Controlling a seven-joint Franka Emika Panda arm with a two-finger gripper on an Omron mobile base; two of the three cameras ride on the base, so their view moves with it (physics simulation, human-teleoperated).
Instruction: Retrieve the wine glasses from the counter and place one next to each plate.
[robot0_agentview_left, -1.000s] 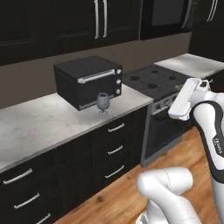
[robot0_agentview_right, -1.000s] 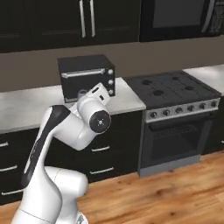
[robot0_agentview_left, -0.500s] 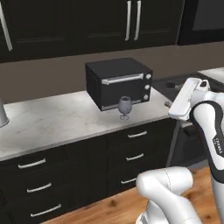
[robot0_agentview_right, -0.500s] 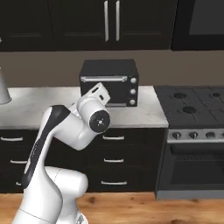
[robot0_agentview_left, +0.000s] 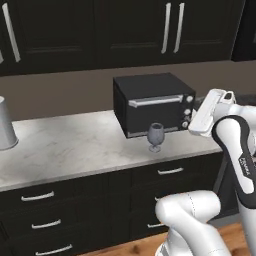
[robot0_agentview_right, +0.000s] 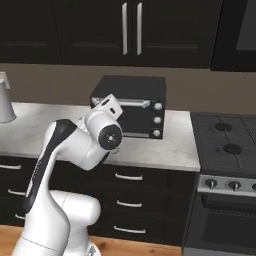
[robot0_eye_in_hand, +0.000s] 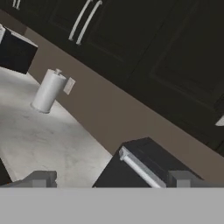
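One grey-blue wine glass (robot0_agentview_left: 155, 136) stands upright on the marble counter (robot0_agentview_left: 65, 150), just in front of a black toaster oven (robot0_agentview_left: 152, 104). My gripper (robot0_agentview_left: 204, 116) hangs in the air to the right of the glass and a little higher, well apart from it. In the hand view the gripper (robot0_eye_in_hand: 111, 180) is open, its two fingertips (robot0_eye_in_hand: 38, 179) spread wide with nothing between them, looking along the counter (robot0_eye_in_hand: 39, 140) past the toaster oven (robot0_eye_in_hand: 140, 166). In the right base view my own arm (robot0_agentview_right: 90, 145) stands in front of the toaster oven (robot0_agentview_right: 132, 105).
A paper towel roll (robot0_eye_in_hand: 47, 91) stands far down the counter by the wall, also seen as a grey cylinder (robot0_agentview_left: 5, 125) at the left edge. A stove (robot0_agentview_right: 225, 150) adjoins the counter's right end. Black drawers (robot0_agentview_left: 75, 210) run below, wall cabinets (robot0_agentview_left: 125, 30) above.
The whole picture has slid right and grown nearer: the base has turned left and moved nearer the counter. The stove has almost left the left base view. Glass, oven and arm pose look unchanged.
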